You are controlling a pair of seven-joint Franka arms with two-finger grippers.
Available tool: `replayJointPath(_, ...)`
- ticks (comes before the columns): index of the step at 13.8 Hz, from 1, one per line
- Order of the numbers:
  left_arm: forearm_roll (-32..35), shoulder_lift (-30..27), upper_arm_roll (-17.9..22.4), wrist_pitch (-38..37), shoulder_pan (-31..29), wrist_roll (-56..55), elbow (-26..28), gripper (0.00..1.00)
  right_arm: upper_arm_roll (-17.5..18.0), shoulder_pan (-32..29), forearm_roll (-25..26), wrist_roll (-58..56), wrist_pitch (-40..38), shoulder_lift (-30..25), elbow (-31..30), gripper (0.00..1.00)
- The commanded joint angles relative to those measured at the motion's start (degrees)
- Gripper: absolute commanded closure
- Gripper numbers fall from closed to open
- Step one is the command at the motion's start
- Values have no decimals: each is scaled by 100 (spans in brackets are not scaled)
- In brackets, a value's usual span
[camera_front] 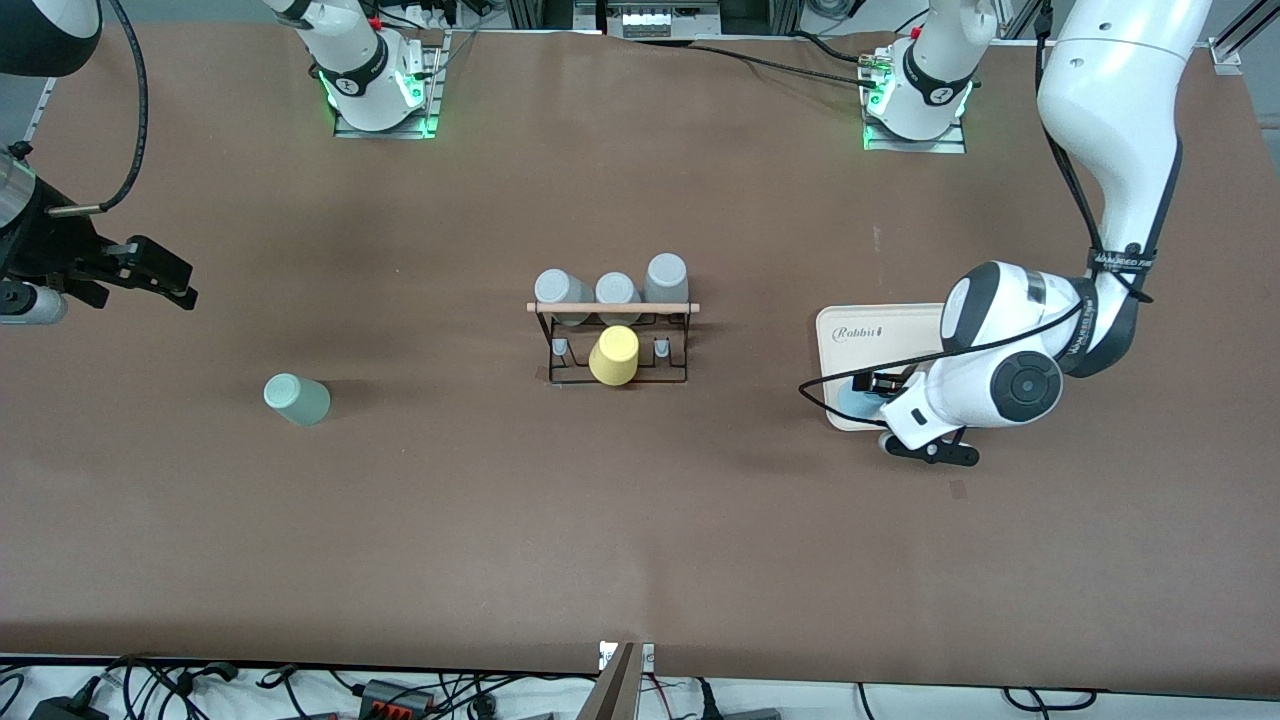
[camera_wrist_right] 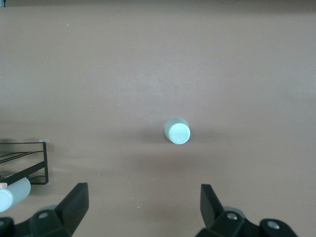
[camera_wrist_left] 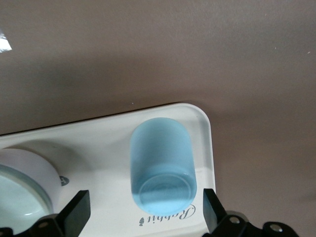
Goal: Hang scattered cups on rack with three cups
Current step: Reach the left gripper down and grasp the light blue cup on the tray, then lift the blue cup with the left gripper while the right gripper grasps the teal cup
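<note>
With the left claw (camera_wrist_left: 143, 212) spread wide over the blue cup (camera_wrist_left: 162, 160) on the tray's (camera_wrist_left: 98, 136) corner, rack (camera_front: 618, 345) at three o'clock, an off-centre squeeze could skid it off; the open right claw (camera_wrist_right: 143, 207) waits above the mint cup (camera_front: 297, 399).

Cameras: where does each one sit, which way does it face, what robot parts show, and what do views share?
Front view: high across the table, facing both bases; shows both arms, the rack, the mint cup, the tray.
Left wrist view: on the left arm's wrist, looking down at the blue cup standing upside down on the tray; open left gripper shows.
Right wrist view: on the right arm's wrist, looking down at the mint cup; open right gripper and the rack's corner show.
Shared: mint cup, rack, tray.
</note>
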State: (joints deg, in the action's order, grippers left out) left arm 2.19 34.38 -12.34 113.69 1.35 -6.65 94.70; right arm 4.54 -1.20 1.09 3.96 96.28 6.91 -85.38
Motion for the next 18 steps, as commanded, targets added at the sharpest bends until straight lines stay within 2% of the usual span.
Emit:
replayJointPath(1, 115, -46, -6, 180, 76, -257, 136, 0, 11, 15, 75, 17, -65, -23, 74, 0)
replayJointPath(6, 132, 16, 3, 399, 191, -380, 259, 0, 20, 6, 14, -18, -83, -120, 74, 0)
replayJointPath(7, 141, 16, 3, 452, 191, -380, 329, 4, 11, 6, 5, -18, -101, -129, 74, 0)
replayJointPath(10, 141, 16, 3, 505, 182, -363, 347, 33, 11, -3, 5, -53, -101, -138, 83, 0)
replayJointPath(11, 158, 16, 3, 514, 182, -363, 347, 39, 11, -3, -4, -62, -127, -138, 74, 0)
replayJointPath(12, 254, 16, 3, 514, 182, -363, 347, 51, 11, -3, -4, -45, -249, -138, 74, 0)
replayJointPath(15, 334, -10, -6, 497, 173, -328, 303, 76, 11, -20, 5, -97, -356, -59, 30, 0)
replayJointPath(18, 247, -80, -14, 435, 191, -398, 181, 91, 3, -20, 5, -80, -356, -23, 39, 0)
